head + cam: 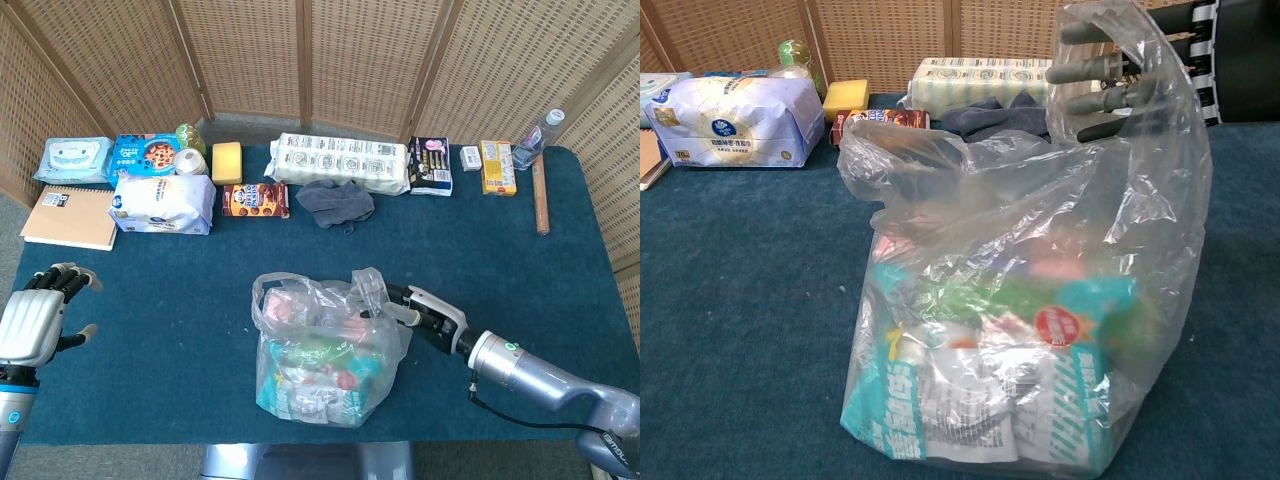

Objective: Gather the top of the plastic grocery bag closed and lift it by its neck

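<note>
A clear plastic grocery bag [325,350] full of packets stands upright at the table's front centre, and it fills the chest view [1010,330]. Its top is loose and gaping, with one handle loop on the left. My right hand [418,308] lies at the bag's upper right, its straight, spread fingers [1090,70] inside the right handle's plastic. It grips nothing. My left hand [35,320] hovers open over the table's left edge, far from the bag.
Along the back edge lie a tissue pack [162,203], a cookie box [255,199], a grey cloth [336,200], a roll pack [342,160], small boxes and a bottle [535,140]. A notebook [68,217] lies at the left, a wooden stick [541,200] at the right.
</note>
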{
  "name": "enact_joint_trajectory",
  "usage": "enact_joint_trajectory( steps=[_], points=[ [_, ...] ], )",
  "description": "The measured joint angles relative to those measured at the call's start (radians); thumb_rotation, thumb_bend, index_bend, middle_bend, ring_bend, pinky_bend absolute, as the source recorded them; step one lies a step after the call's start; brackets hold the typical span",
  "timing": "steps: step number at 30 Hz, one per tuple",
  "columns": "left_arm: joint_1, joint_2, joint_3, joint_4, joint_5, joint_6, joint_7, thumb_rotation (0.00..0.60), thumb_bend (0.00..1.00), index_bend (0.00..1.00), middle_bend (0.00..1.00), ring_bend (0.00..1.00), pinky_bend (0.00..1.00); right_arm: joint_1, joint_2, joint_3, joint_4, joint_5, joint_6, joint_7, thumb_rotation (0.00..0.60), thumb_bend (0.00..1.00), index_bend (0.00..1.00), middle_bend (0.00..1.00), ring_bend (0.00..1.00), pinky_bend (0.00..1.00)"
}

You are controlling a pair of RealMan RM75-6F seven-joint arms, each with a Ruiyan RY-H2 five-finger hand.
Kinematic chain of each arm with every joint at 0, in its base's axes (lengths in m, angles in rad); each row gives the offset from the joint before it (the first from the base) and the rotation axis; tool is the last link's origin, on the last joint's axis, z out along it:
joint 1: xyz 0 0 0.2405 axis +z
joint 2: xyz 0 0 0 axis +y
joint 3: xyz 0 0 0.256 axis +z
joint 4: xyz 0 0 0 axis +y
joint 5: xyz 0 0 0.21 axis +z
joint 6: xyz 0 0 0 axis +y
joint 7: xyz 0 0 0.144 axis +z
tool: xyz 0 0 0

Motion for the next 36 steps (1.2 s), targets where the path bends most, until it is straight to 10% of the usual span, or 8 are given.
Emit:
enact_joint_trajectory(
  steps=[16,36],
  points=[
    [-0.003,0.002,0.0,0.007,-0.007,-0.006,-0.009,0.6,0.01,0.4,0.34,0.23,0.26,0.174,0.039,-0.061,0.056,-0.147,0.055,0.63,0.283,0.07,0.32,0.35,0.34,0.3],
    [-0.01,0.002,0.002,-0.002,-0.013,-0.018,-0.005,0.6,0.01,0.4,0.34,0.23,0.26,0.292,0.084,-0.151,0.079,-0.129,0.012,0.735,0.3,0.12,0.52,0.64,0.71,0.72]
  ],
)
